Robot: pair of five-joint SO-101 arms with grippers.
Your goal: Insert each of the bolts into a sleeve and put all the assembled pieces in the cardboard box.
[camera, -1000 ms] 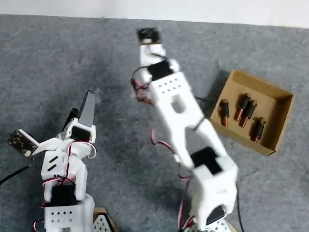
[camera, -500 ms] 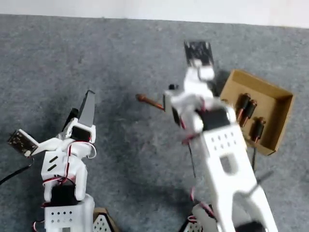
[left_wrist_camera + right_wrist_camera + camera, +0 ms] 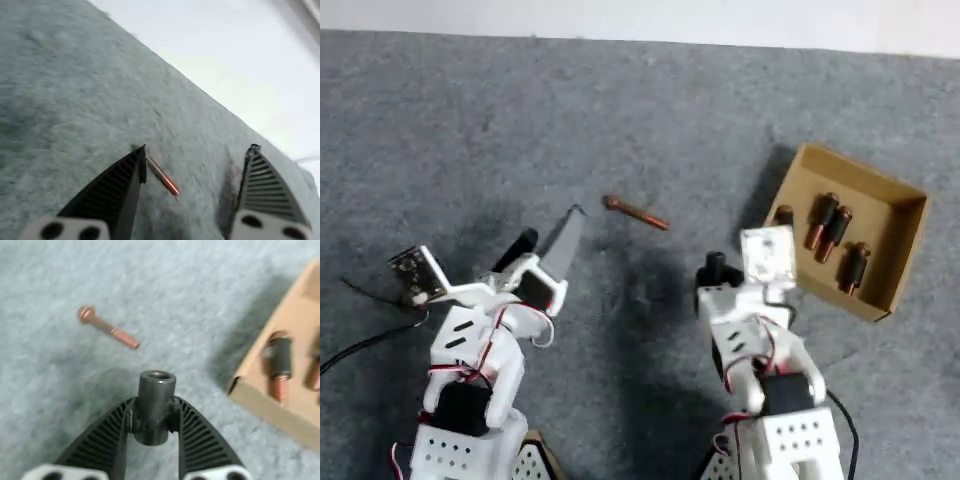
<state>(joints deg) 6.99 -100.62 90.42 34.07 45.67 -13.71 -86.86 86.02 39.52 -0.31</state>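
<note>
A copper bolt (image 3: 635, 213) lies bare on the grey carpet in the middle of the table, also visible as the bolt (image 3: 162, 176) and the bolt (image 3: 107, 328). My left gripper (image 3: 552, 228) is open just left of it, its tips aimed at the bolt; in the left wrist view the gripper (image 3: 198, 148) has the bolt close beside one fingertip. My right gripper (image 3: 155, 412) is shut on a black sleeve (image 3: 156, 402), held upright with its bore facing up. In the high view the sleeve (image 3: 716, 268) is in front of the bolt, left of the cardboard box (image 3: 865, 172).
Several assembled pieces (image 3: 823, 220) lie in the box, one of them (image 3: 279, 365) near its left wall. The box's corner (image 3: 235, 385) is close to my right gripper. Grey carpet stretches open toward the back and left.
My right arm has drawn back from the far middle of the table to near its base, uncovering the bolt. My left gripper has swung right toward the bolt.
</note>
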